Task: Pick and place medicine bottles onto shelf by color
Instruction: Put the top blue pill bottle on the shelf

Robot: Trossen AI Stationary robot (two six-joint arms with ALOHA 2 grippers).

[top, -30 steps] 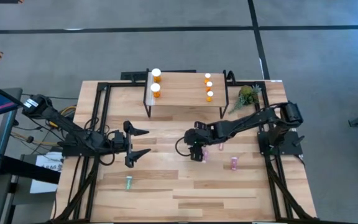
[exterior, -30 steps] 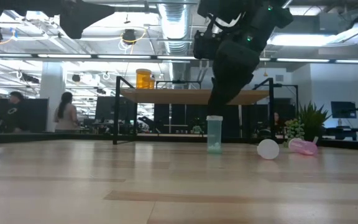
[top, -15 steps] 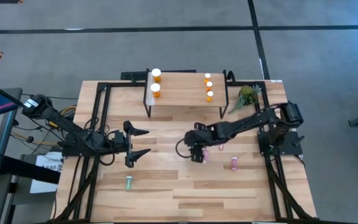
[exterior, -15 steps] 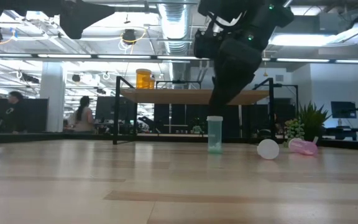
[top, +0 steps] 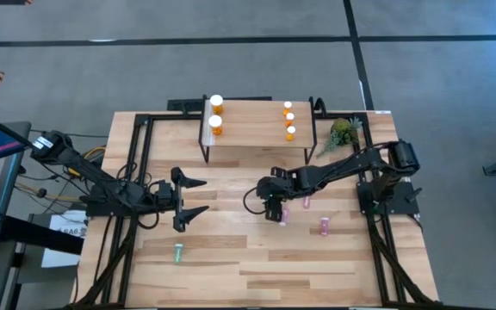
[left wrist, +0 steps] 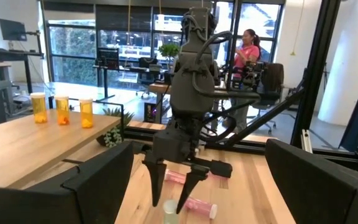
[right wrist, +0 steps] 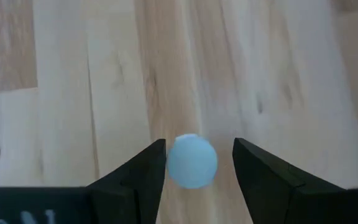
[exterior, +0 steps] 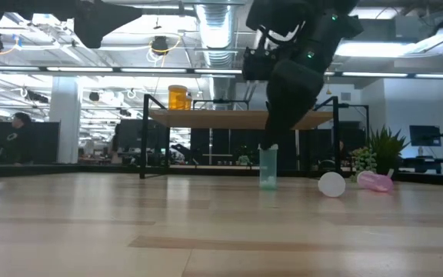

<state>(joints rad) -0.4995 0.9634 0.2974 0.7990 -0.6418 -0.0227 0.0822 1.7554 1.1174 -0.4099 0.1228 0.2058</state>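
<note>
pale green bottle [right wrist: 192, 160] | upright just in front of shelf [top: 257, 129] | likely light, slick, tippable | right gripper [right wrist: 194, 163] fingers spread around cap, not yet pinching | body best gripped below cap | left gripper [top: 194, 201] spread, empty

An open-plan office: rows of desks [left wrist: 135, 74], monitors [exterior: 424, 135] and exposed ceiling ducts [exterior: 214, 23].

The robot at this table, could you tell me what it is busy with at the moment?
It is sorting pill bottles onto the shelf, where five orange bottles already stand. The right gripper is down over an upright green bottle, fingers either side of its cap, not yet shut on it. The left gripper waits open. Another green bottle and pink ones lie on the table.
</note>
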